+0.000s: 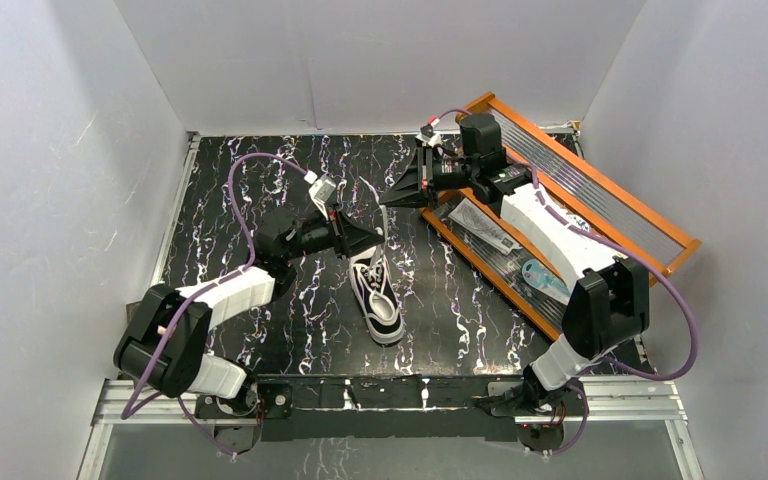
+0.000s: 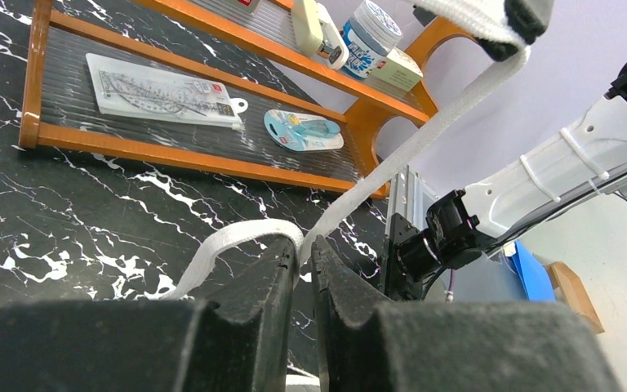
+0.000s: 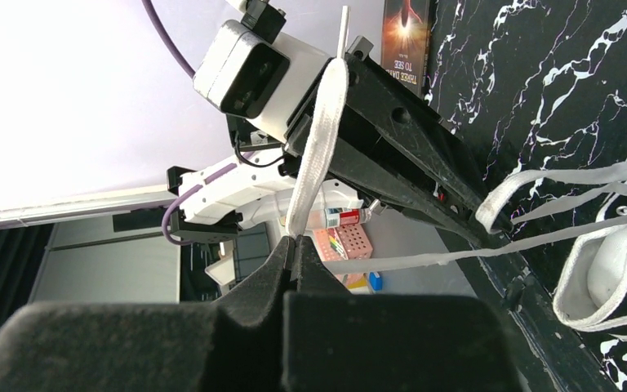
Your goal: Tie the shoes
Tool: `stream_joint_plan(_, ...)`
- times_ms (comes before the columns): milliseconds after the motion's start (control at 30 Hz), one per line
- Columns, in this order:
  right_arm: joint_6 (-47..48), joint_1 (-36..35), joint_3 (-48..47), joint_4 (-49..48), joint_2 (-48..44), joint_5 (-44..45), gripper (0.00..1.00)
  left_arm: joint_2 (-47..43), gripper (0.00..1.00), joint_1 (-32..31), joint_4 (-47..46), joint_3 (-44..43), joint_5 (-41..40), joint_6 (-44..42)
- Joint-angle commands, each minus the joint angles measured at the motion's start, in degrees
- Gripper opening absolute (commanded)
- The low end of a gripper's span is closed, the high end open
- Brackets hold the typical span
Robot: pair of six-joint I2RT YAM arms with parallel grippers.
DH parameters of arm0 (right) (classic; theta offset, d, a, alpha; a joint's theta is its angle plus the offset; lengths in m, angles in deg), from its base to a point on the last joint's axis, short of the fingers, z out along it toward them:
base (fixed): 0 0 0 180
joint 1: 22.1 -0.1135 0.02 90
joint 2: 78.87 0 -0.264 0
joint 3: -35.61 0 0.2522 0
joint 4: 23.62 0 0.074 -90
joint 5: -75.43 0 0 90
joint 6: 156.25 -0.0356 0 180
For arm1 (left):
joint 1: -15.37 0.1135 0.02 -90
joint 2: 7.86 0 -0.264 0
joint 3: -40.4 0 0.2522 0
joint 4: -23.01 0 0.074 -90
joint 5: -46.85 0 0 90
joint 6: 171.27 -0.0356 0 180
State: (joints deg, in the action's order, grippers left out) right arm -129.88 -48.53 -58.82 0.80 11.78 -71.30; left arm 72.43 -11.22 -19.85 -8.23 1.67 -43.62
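Note:
The black sneaker (image 1: 378,295) with white sole and toe cap lies mid-table, toe toward the back. Well above its toe end, my left gripper (image 1: 378,237) (image 2: 306,245) has its jaws slightly parted; a white lace (image 2: 408,147) drapes over one finger, runs through the narrow gap and rises taut to my right gripper (image 2: 513,18). My right gripper (image 1: 388,198) (image 3: 294,241) is shut on that lace (image 3: 314,147), close beside the left one. More lace strands (image 3: 555,175) stretch across toward the shoe.
An orange-framed tray (image 1: 600,178) (image 2: 171,155) sits at an angle at the back right. It holds a ruler pack (image 2: 163,90), a blue-and-clear item (image 2: 302,131) and a jar (image 2: 371,37). White walls enclose the black marbled table (image 1: 260,190).

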Motion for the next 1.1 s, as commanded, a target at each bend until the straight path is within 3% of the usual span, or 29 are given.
stream_joint_plan(0, -1.1, -0.4, -0.4, -3.2, 0.1, -0.8, 0.0, 0.1, 0.15, 0.3, -4.6, -1.5, 1.6, -0.2)
stream_joint_plan(600, -2.9, -2.5, -3.7, -5.2, 3.4, 0.3, 0.0, 3.0, 0.22, 0.3, -7.5, -2.3, 4.1, 2.6)
stream_joint_plan(667, -3.0, -2.9, -4.0, -5.1, 3.3, 0.4, 0.0, 3.4, 0.19, 0.3, -7.5, -2.6, 4.1, 2.6)
stream_joint_plan(800, -3.0, -3.4, -3.8, -4.9, 2.9, 0.4, 0.0, 3.5, 0.0, 0.4, -7.3, -2.9, 4.2, 2.8)
stream_joint_plan(900, -0.1, -3.2, -4.6, -2.3, 2.8, 0.0, 0.0, 2.5, 0.0, 1.0, -5.3, -2.8, 4.4, 3.6)
stream_joint_plan(933, 3.2, -3.0, -5.5, 0.7, 3.0, 0.0, 0.02, 1.7, 0.0, 1.2, -4.0, -2.7, 4.5, 3.6)
stream_joint_plan(1067, 22.8, -0.5, -13.6, 20.9, 6.0, 1.6, 0.44, -3.2, 0.0, 1.9, 2.0, -1.9, 2.5, 2.8)
